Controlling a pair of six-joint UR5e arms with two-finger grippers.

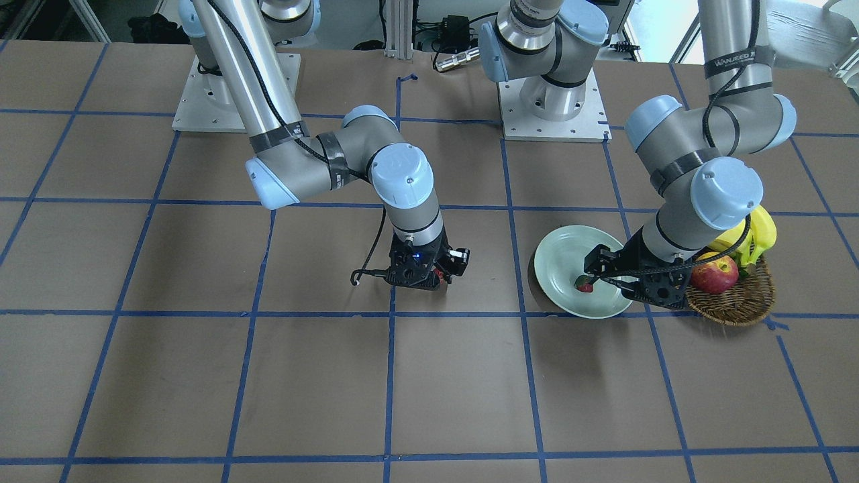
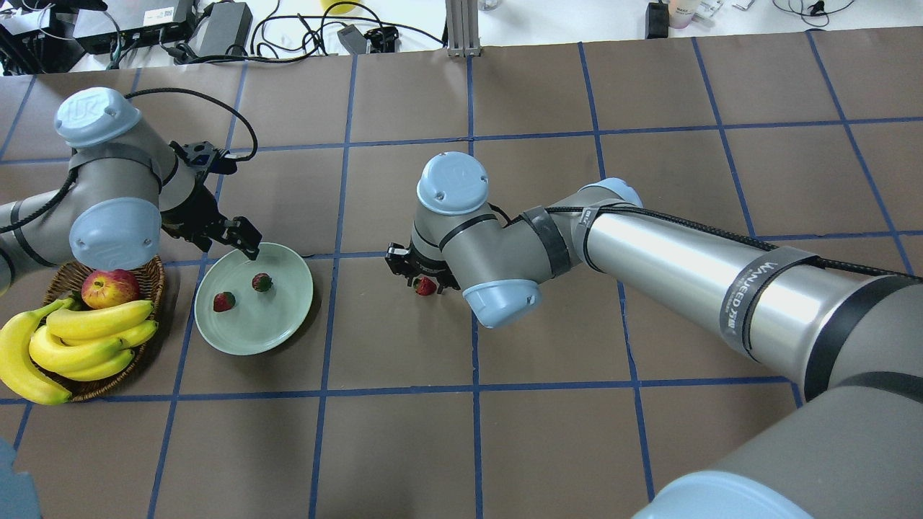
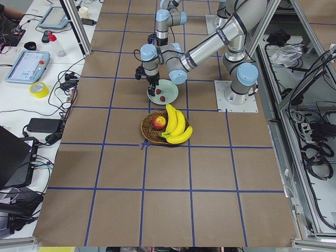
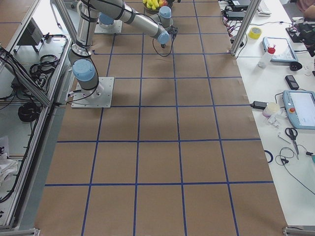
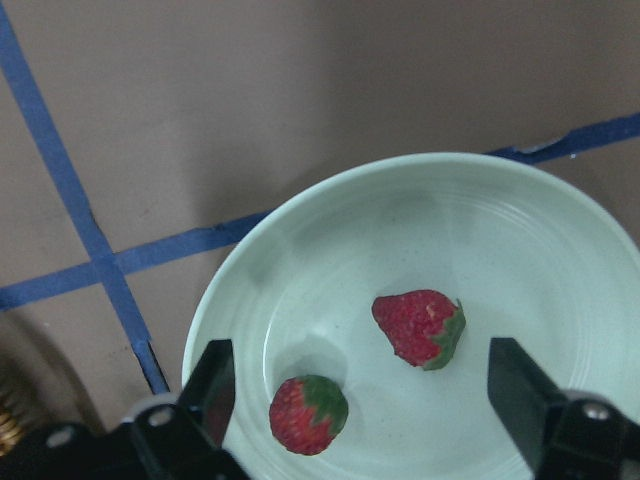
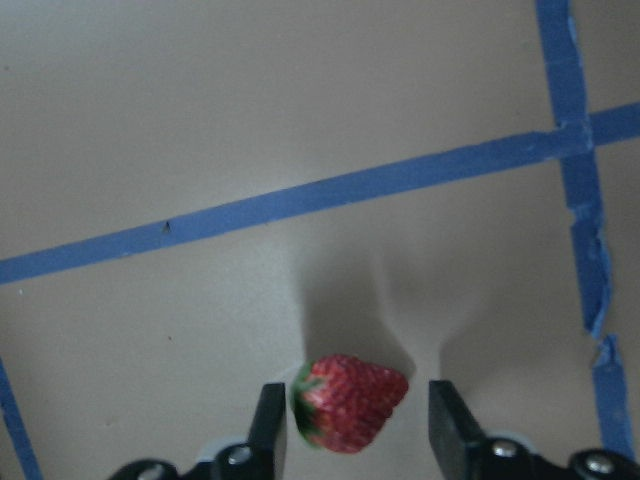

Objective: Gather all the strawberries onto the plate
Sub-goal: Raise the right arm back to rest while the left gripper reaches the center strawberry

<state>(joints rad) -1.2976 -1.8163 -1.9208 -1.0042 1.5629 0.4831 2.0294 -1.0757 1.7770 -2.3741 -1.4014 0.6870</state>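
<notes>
Right gripper (image 6: 357, 402) jaws opening around a strawberry (image 6: 348, 400) off the plate (image 2: 283, 318), left gripper (image 5: 365, 385) jaws being held open over two strawberries (image 5: 420, 327) on it

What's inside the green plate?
Two strawberries lie apart in the plate. Nothing else shows in it. The left gripper covers a small bit of the far rim, so that spot is hidden.

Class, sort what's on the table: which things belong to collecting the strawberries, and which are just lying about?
Job: two strawberries in the plate; a third strawberry on the table.
Lying about: basket; apple; bananas.
</notes>
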